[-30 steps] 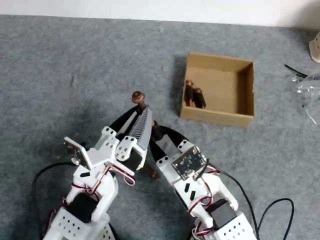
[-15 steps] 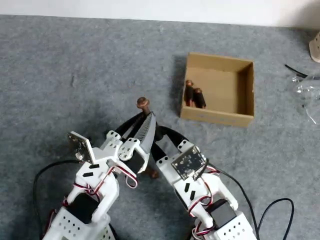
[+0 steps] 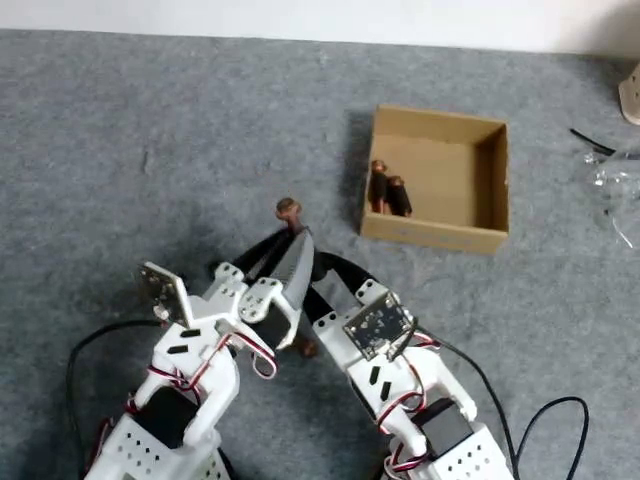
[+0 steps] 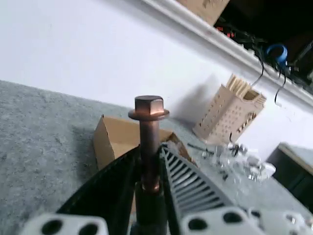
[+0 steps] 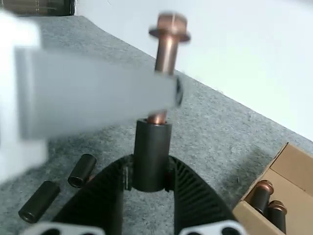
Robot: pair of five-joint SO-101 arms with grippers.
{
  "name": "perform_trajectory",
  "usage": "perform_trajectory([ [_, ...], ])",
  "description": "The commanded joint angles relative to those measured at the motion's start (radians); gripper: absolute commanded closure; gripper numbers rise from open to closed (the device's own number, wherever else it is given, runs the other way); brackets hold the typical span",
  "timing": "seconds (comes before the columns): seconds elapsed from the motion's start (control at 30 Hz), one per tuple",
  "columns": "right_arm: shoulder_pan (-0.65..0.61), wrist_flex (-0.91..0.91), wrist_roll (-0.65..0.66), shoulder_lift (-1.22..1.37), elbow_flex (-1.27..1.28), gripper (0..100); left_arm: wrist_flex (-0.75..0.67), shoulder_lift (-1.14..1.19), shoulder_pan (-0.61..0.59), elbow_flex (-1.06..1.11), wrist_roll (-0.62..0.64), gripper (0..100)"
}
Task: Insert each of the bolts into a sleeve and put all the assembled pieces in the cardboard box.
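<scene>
1. The left gripper is pinching a copper-coloured hex-flange bolt by its shank, head up, over the grey carpeted table.
2. Just beside it, the right gripper is clamped on an upright dark cylindrical sleeve. The bolt's tip sits at the sleeve's mouth, but I cannot tell how far in it is.
3. Further right stands the open brown cardboard box, well apart from both grippers.
4. Risks, as I judge them:
   - If the bolt is tilted against the sleeve's bore, pushing down could jam it at the rim or twist the sleeve in its grip.
   - The left gripper's fingers hold the shank low. They could meet the sleeve's top before the bolt seats, so the head would be left standing proud.
   - If the bolt is let go before it is seated, it could topple out onto the table.
   - The two arms are crowded together, so carrying the piece to the box could make them knock each other.
5. Count:
   - One bolt is held and one sleeve is held.
   - Two loose dark sleeves lie on the table.
   - Two assembled pieces are in the box against its left wall.
   - A small brown object between the arms may be another bolt.
</scene>
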Motion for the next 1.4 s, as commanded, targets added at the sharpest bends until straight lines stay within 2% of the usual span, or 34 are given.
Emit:
perform_trajectory([
  [0.0,0.042,-0.005,0.012,-0.015,0.128,99.4,0.02,-0.007,0.03,0.019,0.005,99],
  [0.3,0.045,-0.007,0.012,-0.015,0.128,99.4,0.018,-0.013,-0.062,-0.022,0.005,99],
  [0.47,0.048,-0.005,0.012,-0.015,0.128,99.4,0.018,-0.007,0.054,0.021,-0.002,99],
  [0.73,0.058,-0.007,0.012,-0.015,0.128,99.4,0.017,-0.008,-0.077,-0.016,0.005,99],
  [0.9,0.058,-0.005,0.012,-0.015,0.128,99.4,0.017,-0.008,0.031,0.021,-0.002,99],
  [1.1,0.058,-0.005,0.012,-0.015,0.128,99.4,0.018,-0.01,-0.047,-0.041,-0.08,99],
  [1.27,0.058,-0.005,0.012,-0.013,0.128,99.4,0.017,-0.013,0.062,0.019,-0.084,99],
  [1.37,0.058,-0.004,0.012,-0.013,0.128,99.4,0.015,-0.016,0.035,-0.013,-0.084,99],
])
